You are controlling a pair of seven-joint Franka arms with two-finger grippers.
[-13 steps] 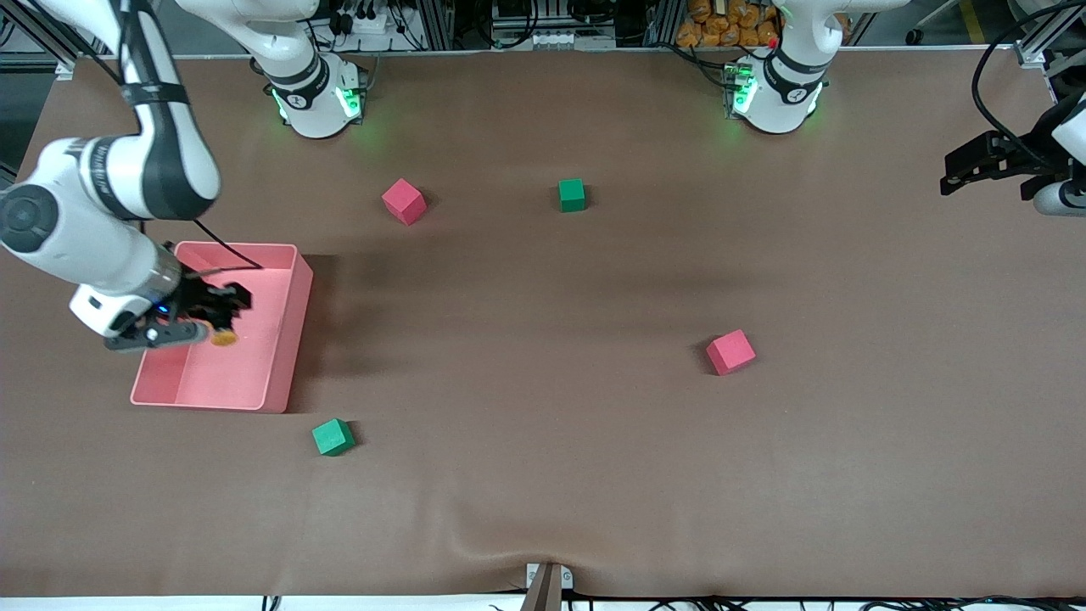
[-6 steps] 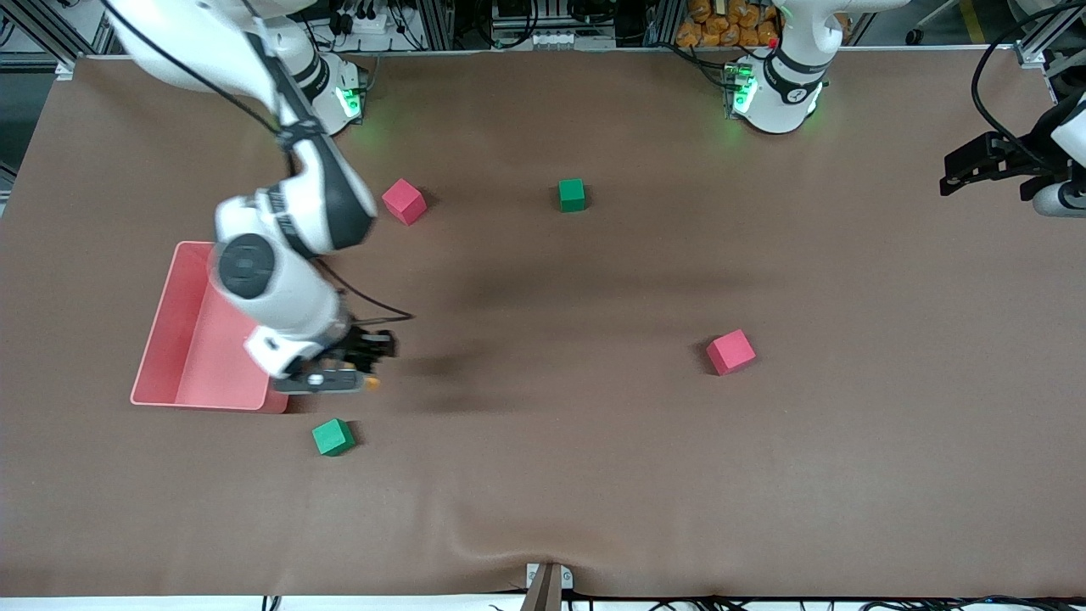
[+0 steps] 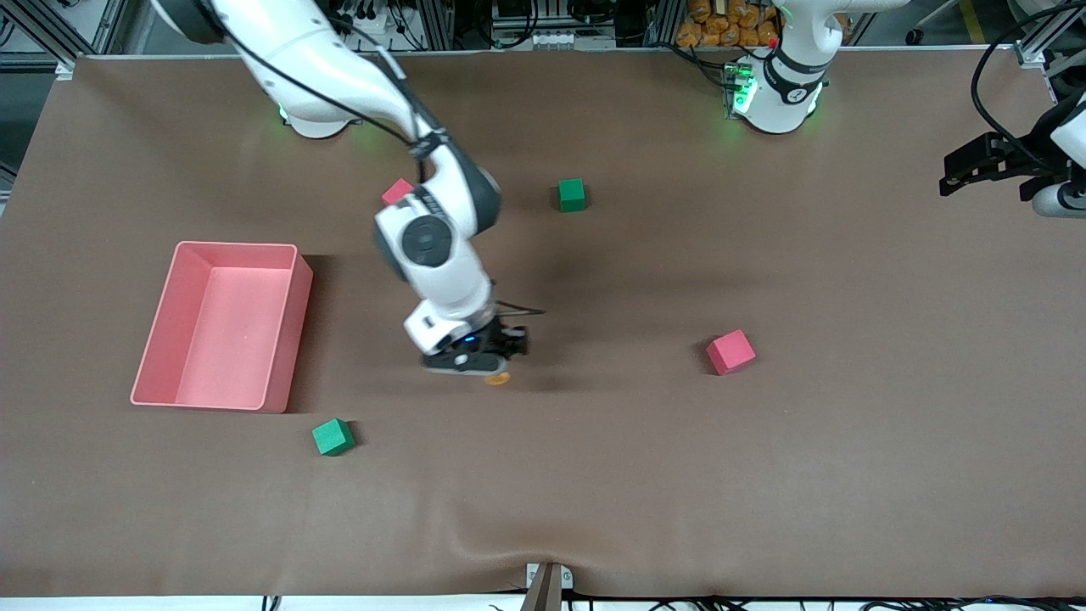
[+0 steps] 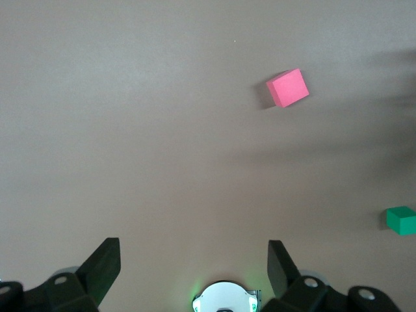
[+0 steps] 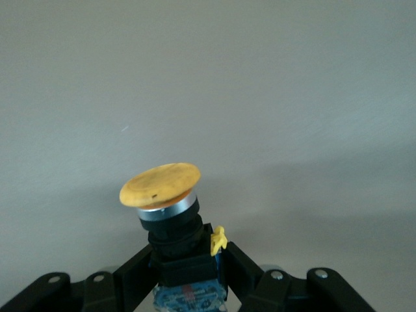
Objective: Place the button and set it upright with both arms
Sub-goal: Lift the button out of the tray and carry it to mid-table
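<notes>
The right gripper [image 3: 496,363] has travelled away from the pink bin [image 3: 288,331], where it hung a second ago, and now hangs over bare worktop [image 3: 594,475] near the middle. It has carried the button [image 3: 497,378] along, clamped by its black body between the fingers [image 5: 250,270]. In the right wrist view the orange cap [image 5: 160,184] sticks out past the fingertips, tilted, with open brown worktop under it.

The pink bin now holds nothing, its floor fully exposed. It sits toward the right arm's end of the worktop. A green cube [image 3: 333,437] lies just beside the bin's corner, nearer the front camera. A red cube [image 3: 396,192] lies farther from the camera than the bin and is now partly covered by the right arm. A second green cube [image 3: 572,194] and a second red cube [image 3: 730,351] lie well apart from the bin, toward the left arm's end.

The left gripper [image 3: 976,165] waits at the left arm's end, unmoved, its fingers [image 4: 104,266] spread wide and gripping nothing.
</notes>
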